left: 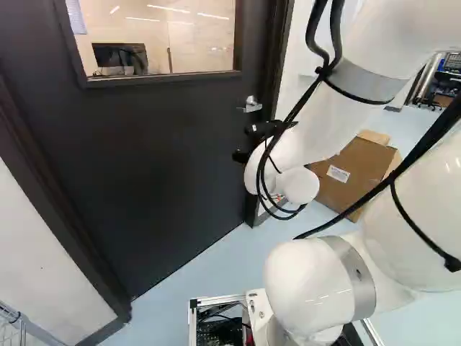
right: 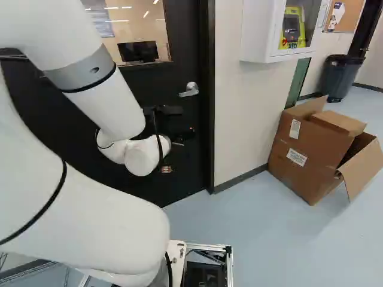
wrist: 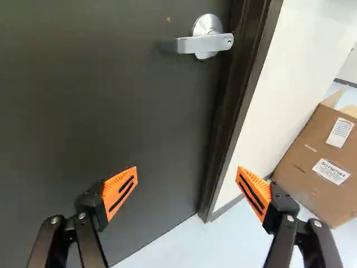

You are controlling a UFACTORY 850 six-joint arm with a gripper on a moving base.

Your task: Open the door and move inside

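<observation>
The gripper (right: 170, 124) shows as a dark shape before the door, lower than the lever handle, in the right base view. In the wrist view the gripper (wrist: 187, 177) stands wide open, orange pads apart, nothing between them. The dark door (left: 158, 158) is closed in its frame (wrist: 245, 72). Its silver lever handle (wrist: 203, 43) lies ahead of the fingers, apart from both, near the frame; the lever (right: 190, 89) is level. A window (left: 158, 36) fills the door's upper part.
An opened cardboard box (right: 311, 149) stands on the floor (right: 257, 227) right of the door, by the white wall (right: 239, 113). A white cabinet (right: 260, 33) hangs above. Farther back stands a dark bin (right: 342, 75). A metal rack (left: 16, 317) shows at the left base view's lower left.
</observation>
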